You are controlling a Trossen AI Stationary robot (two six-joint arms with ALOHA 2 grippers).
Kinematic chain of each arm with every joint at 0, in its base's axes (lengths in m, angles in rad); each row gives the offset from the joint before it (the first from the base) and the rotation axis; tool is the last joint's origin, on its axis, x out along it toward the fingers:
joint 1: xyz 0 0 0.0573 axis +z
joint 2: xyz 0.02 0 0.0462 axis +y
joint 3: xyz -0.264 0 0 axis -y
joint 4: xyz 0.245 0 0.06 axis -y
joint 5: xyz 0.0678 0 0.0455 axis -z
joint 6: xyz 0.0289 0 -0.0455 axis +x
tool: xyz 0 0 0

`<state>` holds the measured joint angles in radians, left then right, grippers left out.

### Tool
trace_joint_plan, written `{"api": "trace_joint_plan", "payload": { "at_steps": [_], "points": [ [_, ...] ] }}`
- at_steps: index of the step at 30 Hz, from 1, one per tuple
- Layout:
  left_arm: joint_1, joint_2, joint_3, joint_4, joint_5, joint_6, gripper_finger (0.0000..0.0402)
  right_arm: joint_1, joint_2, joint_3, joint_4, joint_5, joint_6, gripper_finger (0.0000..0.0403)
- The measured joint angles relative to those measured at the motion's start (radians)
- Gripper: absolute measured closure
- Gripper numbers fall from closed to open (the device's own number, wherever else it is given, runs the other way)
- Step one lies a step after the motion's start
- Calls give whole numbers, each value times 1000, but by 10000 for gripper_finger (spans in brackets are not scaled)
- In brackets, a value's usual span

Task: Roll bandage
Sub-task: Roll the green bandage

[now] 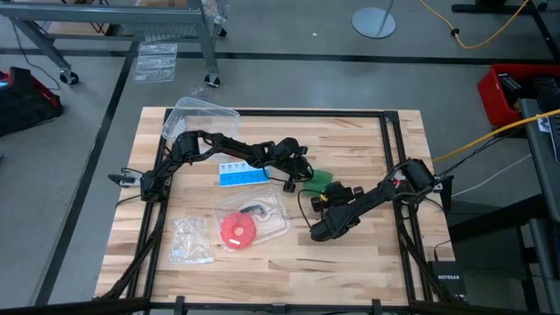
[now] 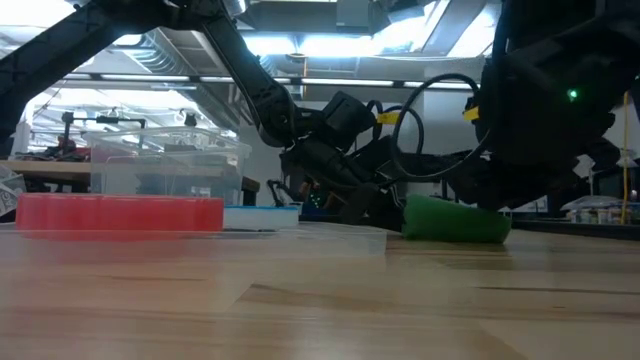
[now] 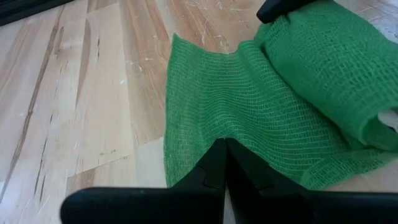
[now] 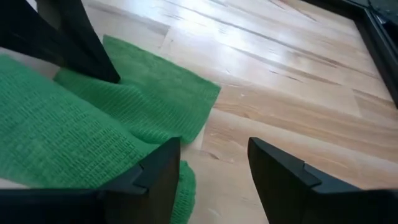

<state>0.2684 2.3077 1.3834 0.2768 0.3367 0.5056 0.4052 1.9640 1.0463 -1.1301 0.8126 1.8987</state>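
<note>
- The bandage (image 1: 318,182) is a green cloth strip, soft and not shiny, with a fine net weave I can see up close (image 3: 249,106).
- It lies on the wooden table (image 1: 367,254), a bit right of the middle in the high view, between my two claws.
- One part of it is a flat band lying on the wood, with a straight edge and a square corner (image 4: 168,87).
- The other part is a puffy, rolled bundle; in the low view it looks like a fat green lump (image 2: 455,220) right of the middle.
- My left claw (image 3: 224,163) has its two dark fingers pressed together, tips resting on the flat band. I cannot tell if they pinch the cloth or just sit on it.
- My left arm bends in from the upper left of the high view and reaches down to the bandage (image 1: 297,171).
- My right claw (image 4: 214,163) has its fingers apart with bare wood between them. One finger (image 4: 163,171) touches the edge of the green bundle, but it holds nothing.
- My right arm comes in from the right side of the high view, slanting down and left, low over the table (image 1: 337,206).
- The table is pale wood planks with long grain lines and a dark frame around it.
</note>
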Motion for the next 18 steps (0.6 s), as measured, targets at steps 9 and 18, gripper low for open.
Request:
{"api": "trace_joint_plan", "payload": {
  "at_steps": [9, 18],
  "points": [
    [-3, 0, 0, 0, 0, 0, 400, -35, 0, -1, -26, 35, 4, 210],
    [-3, 0, 0, 0, 0, 0, 400, -67, -54, -1, -105, 92, 6, 210]
  ]
}}
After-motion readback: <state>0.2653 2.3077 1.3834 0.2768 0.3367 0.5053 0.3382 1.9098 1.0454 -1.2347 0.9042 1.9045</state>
